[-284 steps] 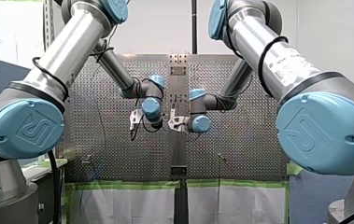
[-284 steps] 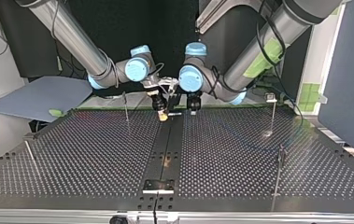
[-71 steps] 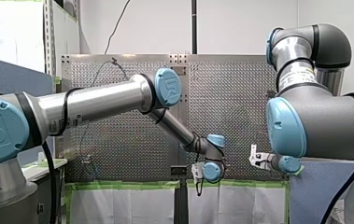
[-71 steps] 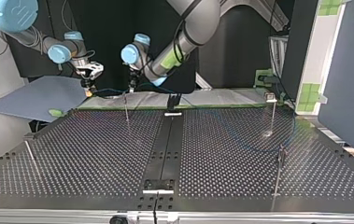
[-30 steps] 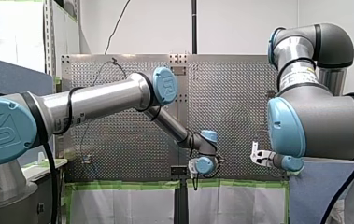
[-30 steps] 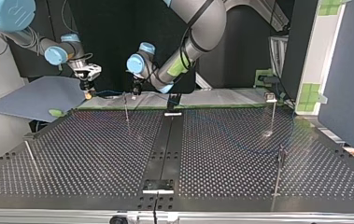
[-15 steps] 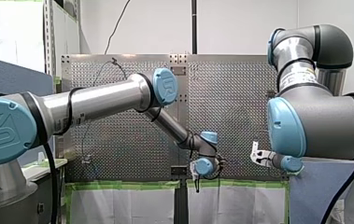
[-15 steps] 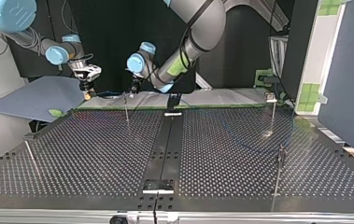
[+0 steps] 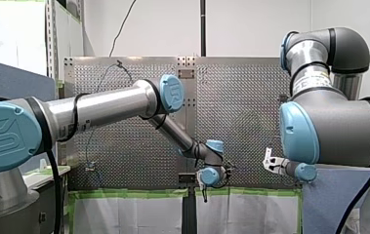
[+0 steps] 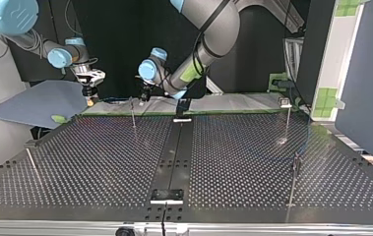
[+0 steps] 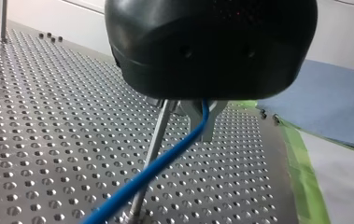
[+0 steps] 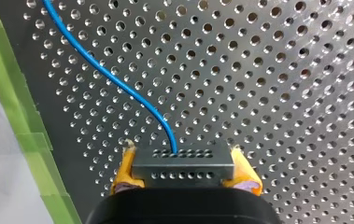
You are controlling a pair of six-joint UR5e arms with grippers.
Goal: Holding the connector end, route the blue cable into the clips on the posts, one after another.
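Observation:
In the right wrist view my right gripper (image 12: 182,158) is shut on a grey connector block (image 12: 182,168) between yellow pads. The blue cable (image 12: 114,79) leaves the block and curves away over the perforated table. In the left wrist view my left gripper (image 11: 201,123) is shut on the blue cable (image 11: 165,158), right beside a thin metal post (image 11: 151,149). In the top view my right gripper (image 10: 90,98) hangs beyond the table's far edge at the left. My left gripper (image 10: 144,96) sits just behind the far-left post (image 10: 133,112). The cable (image 10: 115,99) runs between them.
More thin posts stand at the top view's far right (image 10: 288,118), near right (image 10: 295,182) and near left (image 10: 31,164). A black rail (image 10: 174,152) runs down the table's middle. A blue-grey sheet (image 10: 41,101) and green tape (image 10: 233,112) lie past the far edge.
My left gripper has shifted a little to the top view's right and dipped slightly by the far-left post. My right gripper has barely moved; both grips stay as they were.

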